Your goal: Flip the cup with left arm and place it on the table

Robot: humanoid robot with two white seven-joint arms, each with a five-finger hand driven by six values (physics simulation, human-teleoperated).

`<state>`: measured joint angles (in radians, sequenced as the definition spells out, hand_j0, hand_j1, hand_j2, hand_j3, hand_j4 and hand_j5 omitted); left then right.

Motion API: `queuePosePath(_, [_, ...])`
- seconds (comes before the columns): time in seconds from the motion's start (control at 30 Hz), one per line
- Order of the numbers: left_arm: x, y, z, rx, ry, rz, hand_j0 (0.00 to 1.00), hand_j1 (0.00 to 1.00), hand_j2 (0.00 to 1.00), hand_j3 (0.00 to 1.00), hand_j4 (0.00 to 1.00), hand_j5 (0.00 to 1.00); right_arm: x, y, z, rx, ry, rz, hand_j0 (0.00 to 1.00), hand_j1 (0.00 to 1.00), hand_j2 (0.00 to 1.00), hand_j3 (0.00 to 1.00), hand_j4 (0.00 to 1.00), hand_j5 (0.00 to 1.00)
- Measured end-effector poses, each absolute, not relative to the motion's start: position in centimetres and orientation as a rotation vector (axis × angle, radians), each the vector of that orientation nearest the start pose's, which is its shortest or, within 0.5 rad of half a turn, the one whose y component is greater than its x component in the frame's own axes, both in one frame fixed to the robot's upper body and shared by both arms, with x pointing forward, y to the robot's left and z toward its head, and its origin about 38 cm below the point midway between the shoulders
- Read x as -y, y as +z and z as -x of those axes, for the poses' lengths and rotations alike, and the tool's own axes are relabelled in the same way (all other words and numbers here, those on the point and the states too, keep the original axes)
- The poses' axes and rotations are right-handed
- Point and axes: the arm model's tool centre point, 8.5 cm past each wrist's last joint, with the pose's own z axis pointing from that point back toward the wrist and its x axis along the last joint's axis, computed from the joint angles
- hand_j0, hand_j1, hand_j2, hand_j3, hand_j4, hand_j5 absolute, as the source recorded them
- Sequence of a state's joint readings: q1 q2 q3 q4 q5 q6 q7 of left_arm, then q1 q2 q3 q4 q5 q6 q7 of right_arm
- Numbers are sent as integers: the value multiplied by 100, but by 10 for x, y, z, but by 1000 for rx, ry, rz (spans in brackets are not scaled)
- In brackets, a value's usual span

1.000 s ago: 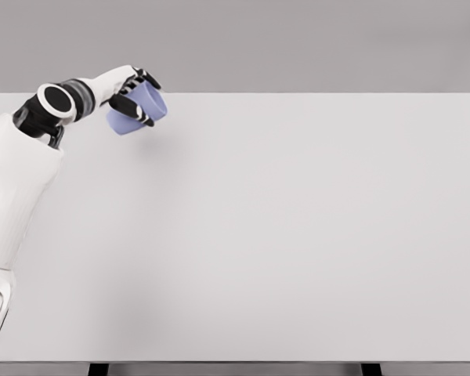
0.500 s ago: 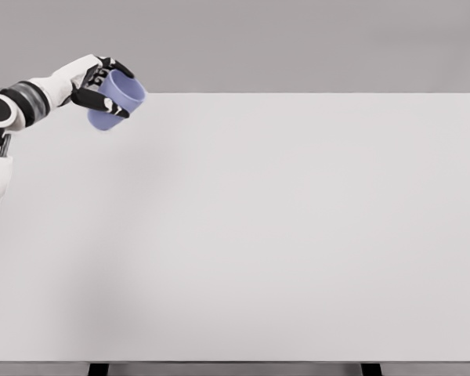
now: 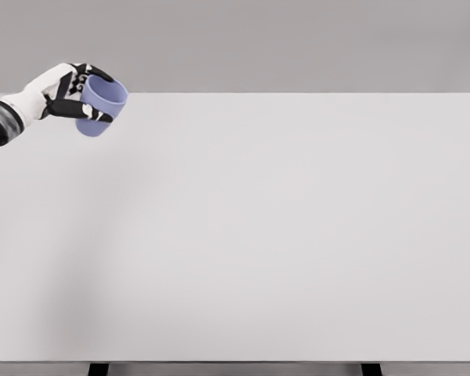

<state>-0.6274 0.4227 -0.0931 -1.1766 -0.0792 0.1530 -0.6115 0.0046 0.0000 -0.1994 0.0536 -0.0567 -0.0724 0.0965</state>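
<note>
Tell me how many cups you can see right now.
1. The cup is at the table's far left corner, gripped by the left hand and tilted, mouth toward upper right. None appear hidden.

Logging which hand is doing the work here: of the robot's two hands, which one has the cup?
The left hand, reaching in from the picture's left edge, grips the tilted blue cup above the table's far left corner. The right hand is not in view.

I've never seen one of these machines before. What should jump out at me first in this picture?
The blue cup at the far left corner catches the eye first: it is the only colour in view, held tilted with its open mouth toward the upper right. A white and black left hand wraps its fingers around it, reaching in from the left edge. Everything else is the broad pale table.
</note>
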Motion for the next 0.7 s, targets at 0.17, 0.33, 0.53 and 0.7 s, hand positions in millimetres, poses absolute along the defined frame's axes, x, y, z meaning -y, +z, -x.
queuePosePath(0.17, [-359,197,-504,1424,-729,-76,55,55,55,55,55,55,262,-261,12,37,-254,-3,100,100,100,100,100,100])
queuePosePath(0.33, [-369,188,-494,1462,-697,-59,55,55,55,55,55,55,262,-261,12,37,-254,-3,100,100,100,100,100,100])
queuePosePath(0.53, [-376,179,-485,1500,-665,-36,55,55,55,55,55,55,262,-261,12,37,-254,-3,100,100,100,100,100,100])
queuePosePath(0.7, [-383,170,-477,1532,-636,-17,55,55,55,55,55,55,262,-261,12,37,-254,-3,100,100,100,100,100,100])
